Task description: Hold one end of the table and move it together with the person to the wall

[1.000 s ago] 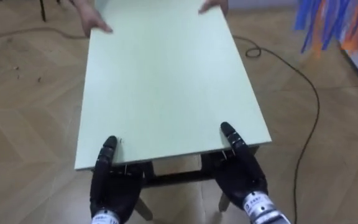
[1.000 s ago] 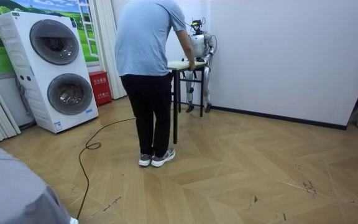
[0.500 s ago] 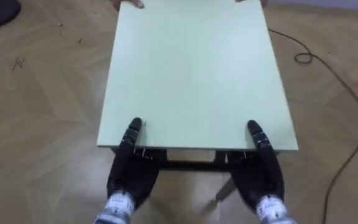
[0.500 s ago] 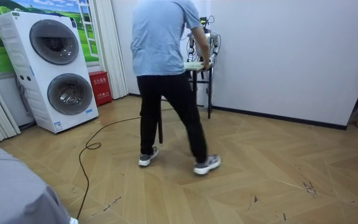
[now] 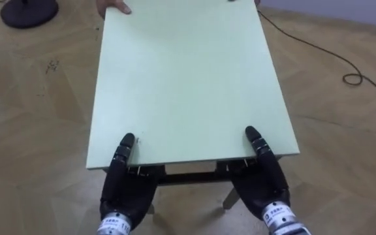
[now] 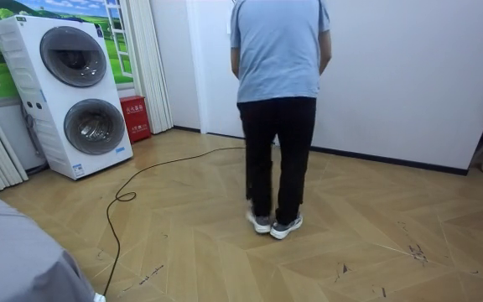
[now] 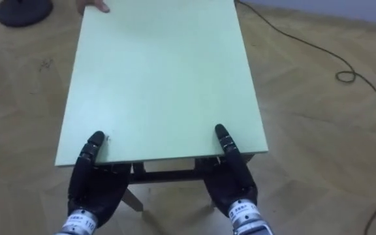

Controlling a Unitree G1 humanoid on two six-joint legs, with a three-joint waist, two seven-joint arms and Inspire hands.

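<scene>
Pale green, the flat rectangular tabletop (image 5: 188,78) runs away from me over the herringbone wooden floor (image 5: 31,130) in the left eye view. My black left hand (image 5: 126,186) and black right hand (image 5: 266,179) sit at the near corners, each with a thumb laid on the top. The rest goes under the edge, so I cannot tell how far either has closed. A person's hand (image 5: 113,6) holds the far edge, near a dark round stand base (image 5: 26,12).

In the room view, a person in a light blue shirt and black trousers (image 6: 279,101) stands with their back to the camera before the white wall. Two white stacked washing machines (image 6: 70,92) and a red box (image 6: 134,117) are on the room view's left.
</scene>
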